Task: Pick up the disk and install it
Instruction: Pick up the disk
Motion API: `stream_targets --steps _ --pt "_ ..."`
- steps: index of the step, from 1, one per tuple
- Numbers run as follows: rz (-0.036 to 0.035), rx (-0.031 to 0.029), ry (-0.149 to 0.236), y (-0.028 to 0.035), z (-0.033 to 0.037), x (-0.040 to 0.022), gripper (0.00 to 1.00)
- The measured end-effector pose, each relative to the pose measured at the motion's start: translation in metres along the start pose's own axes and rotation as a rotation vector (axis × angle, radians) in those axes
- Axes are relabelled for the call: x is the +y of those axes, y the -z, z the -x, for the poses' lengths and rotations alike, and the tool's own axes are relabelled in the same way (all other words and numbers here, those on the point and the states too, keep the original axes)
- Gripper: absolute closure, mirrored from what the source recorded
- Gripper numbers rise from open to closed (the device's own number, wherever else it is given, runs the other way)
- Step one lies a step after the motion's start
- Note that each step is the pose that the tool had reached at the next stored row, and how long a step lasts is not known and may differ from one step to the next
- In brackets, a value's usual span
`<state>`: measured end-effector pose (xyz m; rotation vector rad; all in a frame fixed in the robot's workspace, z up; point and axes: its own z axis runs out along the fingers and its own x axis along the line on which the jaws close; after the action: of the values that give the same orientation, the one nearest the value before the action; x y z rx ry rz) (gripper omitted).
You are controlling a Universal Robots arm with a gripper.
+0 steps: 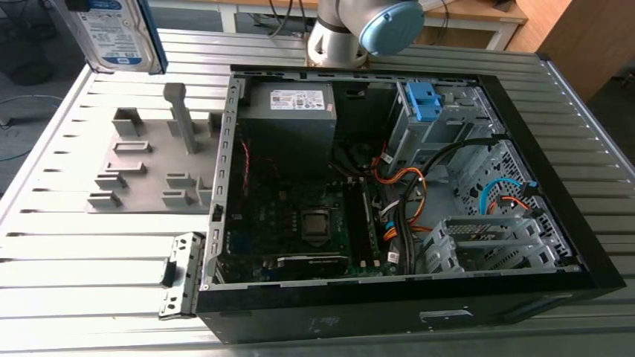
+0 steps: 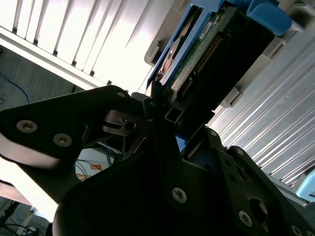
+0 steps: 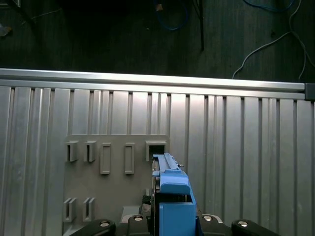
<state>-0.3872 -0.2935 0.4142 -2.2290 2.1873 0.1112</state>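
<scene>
Disk look: the disk is a flat silver drive. Its white label has a blue band along the lower edge, and a blue plastic carrier frame runs along its sides.
Disk place: in the exterior view it hangs at 11 o'clock, over the far corner of the ribbed metal table. It lies toward 11 o'clock from the grey slotted fixture and is well apart from the open computer case.
Disk axis: it stands on end with its long axis near vertical, leaning slightly. The label face is turned toward the exterior camera, and its upper part is cut off by the picture's edge.
Pincer: in the second wrist view the pincer has its black fingers closed tight on one end of the disk, with no gap showing.
Exterior view adds: the label face, the arm's base joint at 12 o'clock, and the case's inside. A grey box and a bare blue bracket sit at 1 o'clock inside it.
Second wrist view adds: the disk's thin side edge-on, showing the green circuit board and a connector row inside the blue frame.
First wrist view adds: the disk end-on from above. The blue carrier tab is nearest the camera, and the far end points down toward the fixture's slots.
</scene>
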Motion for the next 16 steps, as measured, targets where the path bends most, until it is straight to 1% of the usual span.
stream_targets --steps 16 --pt "0.0001 0.0 0.0 0.0133 0.0008 0.0005 0.64"
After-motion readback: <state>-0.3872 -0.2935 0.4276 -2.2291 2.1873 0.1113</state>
